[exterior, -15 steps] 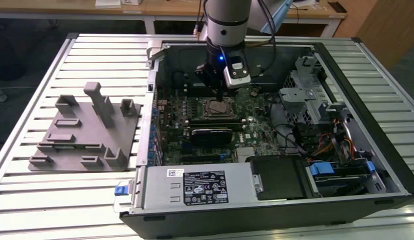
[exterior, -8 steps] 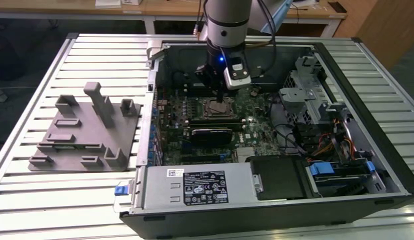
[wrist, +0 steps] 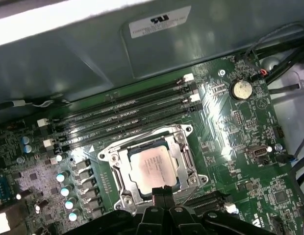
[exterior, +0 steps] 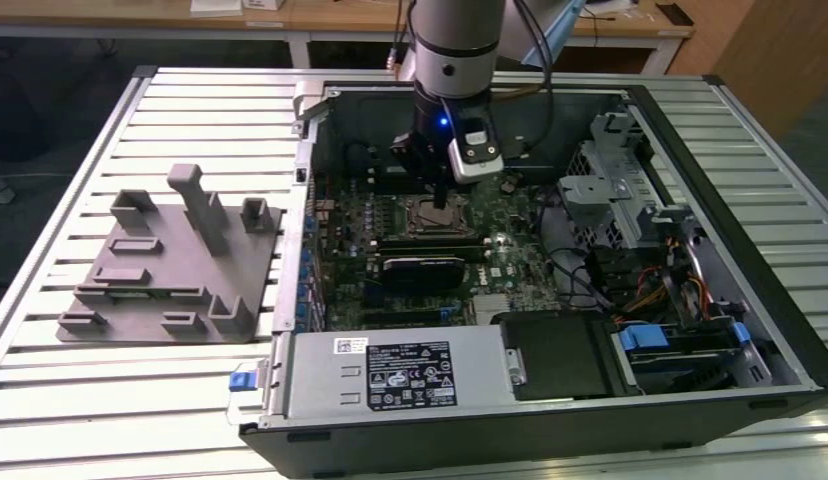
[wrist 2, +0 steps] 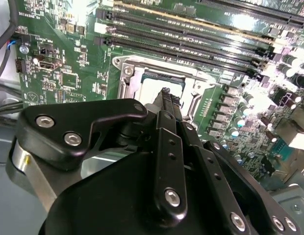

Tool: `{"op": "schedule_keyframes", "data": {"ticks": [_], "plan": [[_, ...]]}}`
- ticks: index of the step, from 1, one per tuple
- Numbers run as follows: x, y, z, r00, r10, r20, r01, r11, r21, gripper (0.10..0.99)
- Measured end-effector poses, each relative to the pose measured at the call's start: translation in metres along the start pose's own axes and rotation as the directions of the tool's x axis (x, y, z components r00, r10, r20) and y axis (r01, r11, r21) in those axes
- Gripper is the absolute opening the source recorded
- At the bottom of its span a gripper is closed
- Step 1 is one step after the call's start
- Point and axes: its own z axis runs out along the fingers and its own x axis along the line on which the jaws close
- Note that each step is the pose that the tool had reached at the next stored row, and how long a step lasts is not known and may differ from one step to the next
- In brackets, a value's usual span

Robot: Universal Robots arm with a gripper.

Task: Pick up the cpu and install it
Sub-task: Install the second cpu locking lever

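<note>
In the exterior view, your arm hangs straight down into the open computer case, with the gripper just above the socket on the green motherboard. The case lies on a slatted metal bench. A grey fixture with upright posts stands on the bench toward the exterior view's left, apart from the case.

In the second wrist view, the black fingers are pressed together, holding nothing, their tips over the cpu.

In the first wrist view, the cpu sits flat in the socket frame, beside the memory slots. The closed fingers stand at its near edge.
</note>
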Motion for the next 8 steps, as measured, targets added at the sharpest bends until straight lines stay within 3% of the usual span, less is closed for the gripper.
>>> {"op": "schedule_keyframes", "data": {"ticks": [8], "plan": [[-0.0033,-0.0104,0.0002,1.0,0.0,0.0,0.0,1.0,0.0,0.106]]}}
